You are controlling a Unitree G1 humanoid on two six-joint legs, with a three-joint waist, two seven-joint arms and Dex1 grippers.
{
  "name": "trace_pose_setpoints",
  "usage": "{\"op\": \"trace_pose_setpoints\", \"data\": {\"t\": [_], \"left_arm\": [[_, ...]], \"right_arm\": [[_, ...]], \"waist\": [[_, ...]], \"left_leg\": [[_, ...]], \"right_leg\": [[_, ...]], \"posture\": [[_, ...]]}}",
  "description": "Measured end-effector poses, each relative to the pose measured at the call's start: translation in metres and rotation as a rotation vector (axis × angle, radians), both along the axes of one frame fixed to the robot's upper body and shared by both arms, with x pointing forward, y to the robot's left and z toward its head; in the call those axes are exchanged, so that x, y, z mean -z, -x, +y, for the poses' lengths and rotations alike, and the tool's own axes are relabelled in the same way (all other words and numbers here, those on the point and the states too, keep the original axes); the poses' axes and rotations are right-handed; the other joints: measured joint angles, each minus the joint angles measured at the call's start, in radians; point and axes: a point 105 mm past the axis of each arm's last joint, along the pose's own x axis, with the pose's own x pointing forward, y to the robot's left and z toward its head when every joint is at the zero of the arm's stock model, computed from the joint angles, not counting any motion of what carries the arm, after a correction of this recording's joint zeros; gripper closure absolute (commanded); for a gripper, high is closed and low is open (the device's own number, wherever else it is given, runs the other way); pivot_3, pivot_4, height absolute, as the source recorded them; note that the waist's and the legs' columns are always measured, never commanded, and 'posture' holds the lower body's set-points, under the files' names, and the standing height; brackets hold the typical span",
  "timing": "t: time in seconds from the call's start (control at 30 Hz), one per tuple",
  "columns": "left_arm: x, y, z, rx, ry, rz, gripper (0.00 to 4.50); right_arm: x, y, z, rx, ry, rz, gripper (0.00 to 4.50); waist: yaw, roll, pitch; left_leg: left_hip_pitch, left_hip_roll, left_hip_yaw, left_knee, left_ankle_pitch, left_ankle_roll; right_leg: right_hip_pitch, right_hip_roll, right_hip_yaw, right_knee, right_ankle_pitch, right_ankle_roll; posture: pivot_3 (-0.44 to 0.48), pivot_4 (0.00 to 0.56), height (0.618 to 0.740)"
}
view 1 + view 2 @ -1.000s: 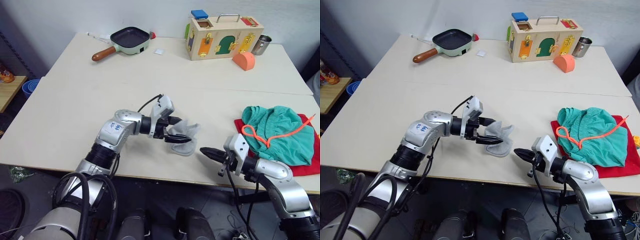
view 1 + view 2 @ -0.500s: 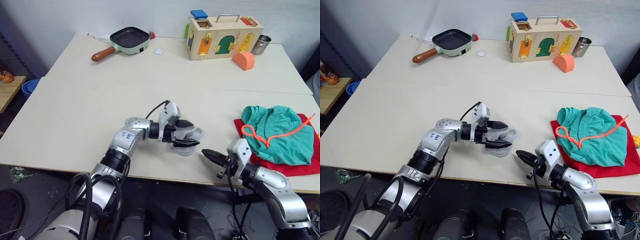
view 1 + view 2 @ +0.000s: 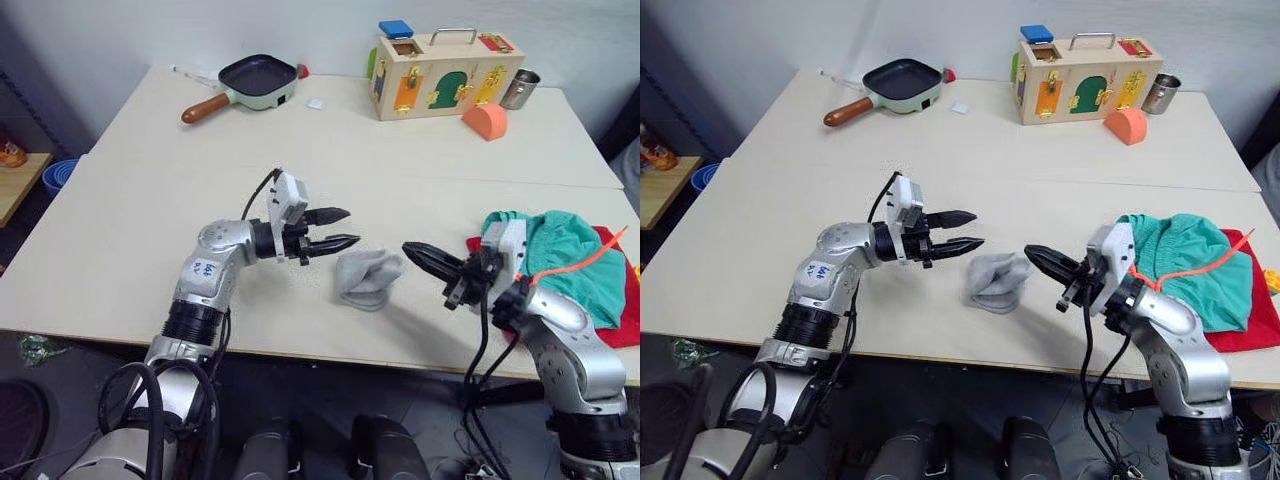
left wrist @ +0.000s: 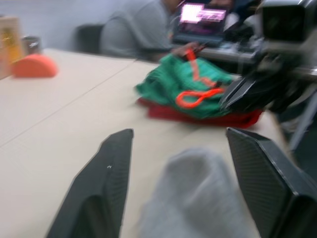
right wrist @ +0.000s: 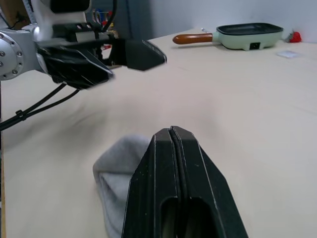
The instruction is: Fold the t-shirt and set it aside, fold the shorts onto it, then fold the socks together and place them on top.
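The left gripper [image 3: 340, 228] has its two fingers spread apart and holds nothing. The right gripper [image 3: 425, 260] has its fingers pressed together. The socks [image 3: 367, 279] lie in a grey bundle on the table [image 3: 130, 210], between the two grippers and a bit lower than both tips. Both are about as close. The shorts [image 3: 575, 265] lie on the t-shirt [image 3: 622, 322], past the right gripper from the socks.

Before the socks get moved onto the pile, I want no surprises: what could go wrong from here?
1. The folded light grey knit socks lie loose on the table, both claws apart from them; a one-layer grab may unfold them.
2. The teal-green crinkly shorts sit bunched on the bright red t-shirt, so socks placed on top could slide off.
3. The orange drawstring loops free and might snag.
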Motion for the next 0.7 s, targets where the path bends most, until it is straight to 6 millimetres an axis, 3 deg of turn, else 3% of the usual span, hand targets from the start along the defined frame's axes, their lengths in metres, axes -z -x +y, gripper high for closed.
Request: {"op": "trace_pose_setpoints", "data": {"t": [0.13,0.3,0.5,0.7], "left_arm": [[0.023,-0.002,-0.002,-0.027,-0.061,0.043,3.81],[0.041,0.008,-0.037,0.05,-0.107,0.016,3.81],[0.067,0.006,-0.046,0.017,-0.209,0.012,3.81],[0.072,0.003,-0.043,-0.015,-0.225,0.019,3.81]], "right_arm": [[0.0,-0.016,0.015,-0.025,0.048,0.011,4.5],[0.024,-0.036,0.031,-0.054,0.2,0.053,4.5],[0.038,-0.033,0.032,-0.09,0.263,0.047,4.5],[0.069,-0.022,0.016,-0.116,0.322,0.068,4.5]], "waist": [[0.002,0.0,0.0],[0.001,0.0,0.0],[-0.003,0.0,0.0],[-0.003,-0.001,0.0]], "left_leg": [[-0.001,-0.003,0.0,0.0,0.0,0.003],[-0.002,-0.003,0.001,0.0,0.0,0.003],[-0.001,-0.002,0.001,0.0,0.0,0.003],[0.001,-0.002,0.001,0.001,0.0,0.003]], "right_leg": [[0.0,0.002,0.0,-0.001,0.001,0.001],[0.0,0.002,0.0,-0.001,0.001,0.002],[0.0,0.004,0.0,-0.001,0.001,0.002],[0.002,0.001,0.0,-0.001,0.001,0.002]], "posture": [[0.0,0.15,0.74],[0.0,0.15,0.74],[0.0,0.15,0.74],[0.0,0.15,0.74]]}}
